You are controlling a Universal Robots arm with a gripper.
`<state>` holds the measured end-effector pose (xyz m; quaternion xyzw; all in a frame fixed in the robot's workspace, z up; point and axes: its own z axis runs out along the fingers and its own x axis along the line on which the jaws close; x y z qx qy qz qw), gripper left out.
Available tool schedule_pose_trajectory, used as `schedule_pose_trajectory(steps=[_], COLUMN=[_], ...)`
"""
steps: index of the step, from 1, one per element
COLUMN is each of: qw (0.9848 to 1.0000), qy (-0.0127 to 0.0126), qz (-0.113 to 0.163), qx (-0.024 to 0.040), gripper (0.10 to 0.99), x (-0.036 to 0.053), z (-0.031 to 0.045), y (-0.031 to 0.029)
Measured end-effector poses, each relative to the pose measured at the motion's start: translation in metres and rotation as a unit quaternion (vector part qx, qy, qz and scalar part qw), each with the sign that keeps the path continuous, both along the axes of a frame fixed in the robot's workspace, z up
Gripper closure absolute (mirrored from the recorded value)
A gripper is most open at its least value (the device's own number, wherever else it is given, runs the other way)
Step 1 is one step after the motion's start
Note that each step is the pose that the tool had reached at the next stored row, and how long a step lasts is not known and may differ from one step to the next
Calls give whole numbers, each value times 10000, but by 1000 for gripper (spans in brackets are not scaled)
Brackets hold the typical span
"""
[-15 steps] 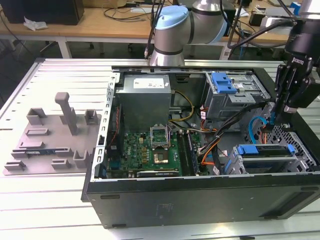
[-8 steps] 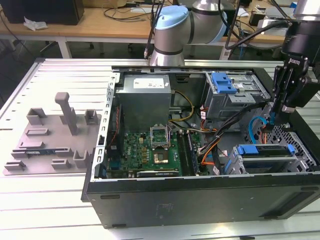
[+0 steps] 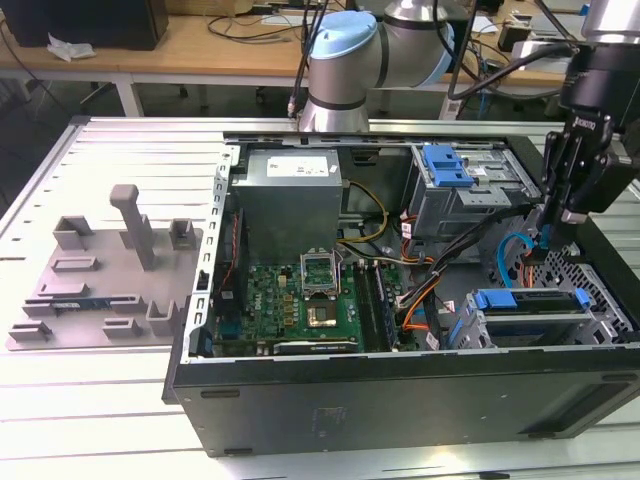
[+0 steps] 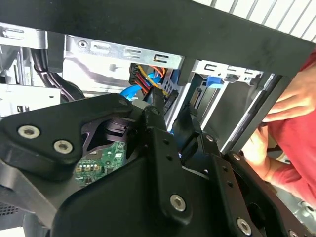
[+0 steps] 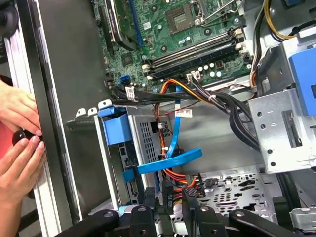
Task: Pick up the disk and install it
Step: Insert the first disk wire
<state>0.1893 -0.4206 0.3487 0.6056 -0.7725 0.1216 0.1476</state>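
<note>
**A:** Start with the exterior view. Where is the claw?

**B:** The black two-fingered claw [image 3: 545,236] hangs from the grey-and-pale-blue robot arm [image 3: 345,55]. It is inside the open black computer case [image 3: 400,400], at the exterior view's right. The case lies on a ribbed pale metal desk [image 3: 100,420].

**A:** And the disk?

**B:** The flat silver disk with blue plastic rails [image 3: 528,299] sits in a grey metal cage [image 3: 608,318] at the case's near corner, on that same side. One blue rail is uppermost. The claw is above the disk and a little beyond it, not touching. Its tips are beside a curved blue flat cable [image 3: 505,255].

**A:** What else is there?

**B:** There is a green motherboard [image 3: 300,300] mid-case. A grey moulded fixture tray [image 3: 100,270] lies on the desk towards the exterior view's left.

**A:** Now the second wrist view.

**B:** The claw [image 4: 173,111] has its fingers a narrow way apart, with nothing between them. Beyond them run orange and yellow wires [image 4: 145,74] and the blue cable [image 4: 133,91]. A person's hand [image 4: 294,101] in a red sleeve [image 4: 301,148] is at the case's edge.

**A:** And the first wrist view?

**B:** The claw [image 5: 169,195] is narrowly parted and empty. Its tips are close to a black connector [image 5: 192,183] with red and orange wires. The disk's blue rail end [image 5: 114,129] shows in the cage. It is near the claw but apart from it, between the claw and the case wall. Two hands [image 5: 17,143] are beyond that wall.
</note>
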Motion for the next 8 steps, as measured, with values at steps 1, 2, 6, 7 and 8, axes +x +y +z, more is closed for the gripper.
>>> schedule_pose_trajectory(steps=[1, 2, 6, 7, 8], qw=[10000, 10000, 10000, 10000, 10000], qy=[0, 0, 0, 0, 0], qz=[43, 48, 47, 41, 32], qx=[1, 1, 0, -3, -7], gripper=[729, 729, 729, 729, 729], x=[1, 1, 0, 0, -1], z=[-7, -13, -38, -44, -47], y=[0, 0, 0, -1, -1])
